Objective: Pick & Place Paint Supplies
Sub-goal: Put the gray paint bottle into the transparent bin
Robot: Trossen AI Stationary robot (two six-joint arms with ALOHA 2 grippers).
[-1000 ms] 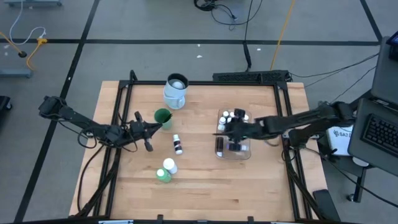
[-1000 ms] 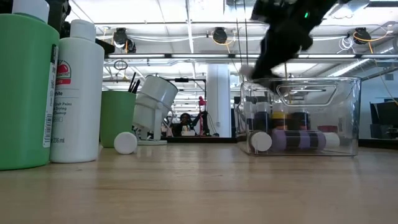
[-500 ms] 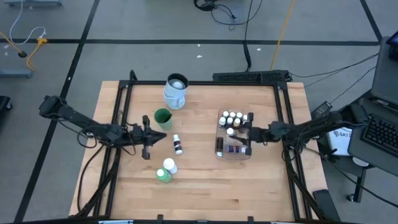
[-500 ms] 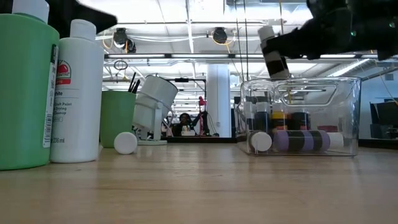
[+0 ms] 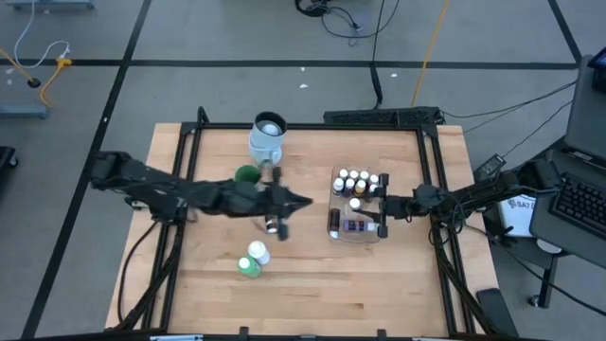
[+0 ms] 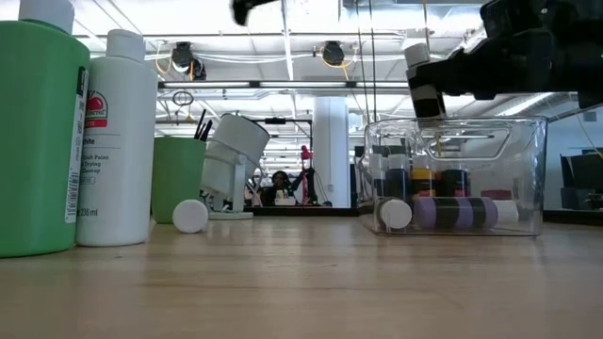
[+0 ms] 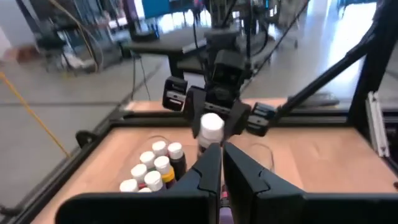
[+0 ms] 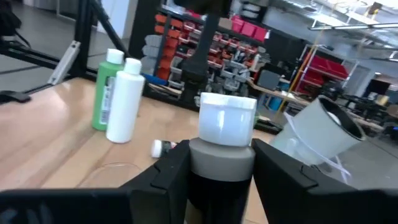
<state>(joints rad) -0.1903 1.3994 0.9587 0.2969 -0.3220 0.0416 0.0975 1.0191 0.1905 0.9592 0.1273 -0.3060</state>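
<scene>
My right gripper [image 5: 377, 205] is shut on a tiny white-capped, dark-bodied bottle [image 6: 421, 83] just above the clear tub [image 5: 333, 224]. Several tiny bottles [image 5: 355, 180] stand at the tub's far end and others lie on its floor [image 6: 452, 212]. My left gripper [image 5: 301, 201] hovers shut and holds nothing over the table's middle, left of the tub. Below it, one tiny bottle [image 5: 272, 224] lies on its side. A green bottle [image 6: 38, 141] and a white one [image 6: 118, 141] stand near the front. Dark brushes [image 6: 201, 127] stick up from a green cup [image 6: 179, 179]. My right gripper pinches the tiny bottle's dark body [image 8: 219, 186], below the white cap [image 8: 227, 118], between its two fingers [image 8: 280, 171]. The fingers lie about level and come from the table's right side. The bottle stands upright, lifted clear, its base just above the tub's rim.
A white-and-pale-blue mug [image 5: 268, 138] sits at the far edge, leaning over in the low view [image 6: 236, 155]. Black frame rails [image 5: 189, 152] run along the table's left and right sides. Bare wood lies in front of the tub.
My left gripper has swung up and toward the table's right, from beside the green cup to over the middle, still shut. My right gripper has drawn back from over the tub toward the right edge and tipped up to level, with the tiny bottle upright between its fingers.
</scene>
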